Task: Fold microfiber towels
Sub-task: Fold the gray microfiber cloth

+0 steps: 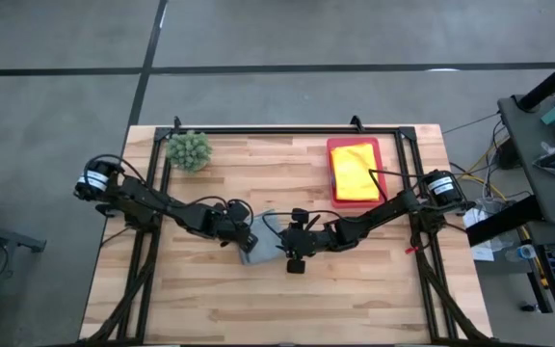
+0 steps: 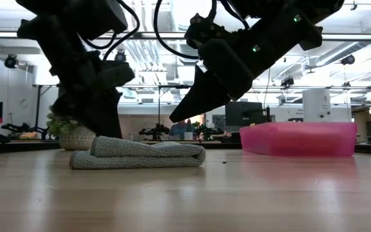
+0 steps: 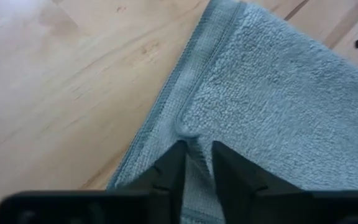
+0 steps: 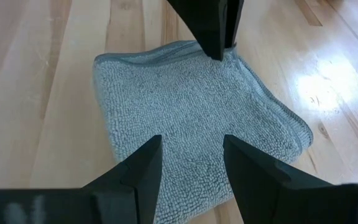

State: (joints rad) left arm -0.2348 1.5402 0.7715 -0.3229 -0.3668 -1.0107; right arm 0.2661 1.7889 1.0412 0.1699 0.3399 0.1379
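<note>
A grey microfiber towel [image 1: 264, 247] lies folded in layers on the wooden table's middle [image 2: 140, 154]. My left gripper [image 3: 197, 152] comes from the table's left and is shut on the towel's left end [image 2: 98, 132]. My right gripper [image 4: 191, 142] comes from the right. It is open, with its fingers over the towel's right part and its tips [image 2: 176, 118] clear above the cloth. A yellow towel [image 1: 353, 166] lies in the pink tray [image 1: 333, 145] at the far right. My left gripper pinches the grey towel's hemmed edge [image 3: 188, 132] between its two nearly closed fingertips [image 4: 219, 46]. The fingers slant down from the table's left. The cloth puckers just ahead of the tips. The towel lies flat on the table.
A spiky green plant [image 1: 189, 150] stands at the far left of the table. The pink tray [image 2: 301, 138] stands at the far right. Bare wood lies along the near edge. A black frame borders the table's far and side edges.
</note>
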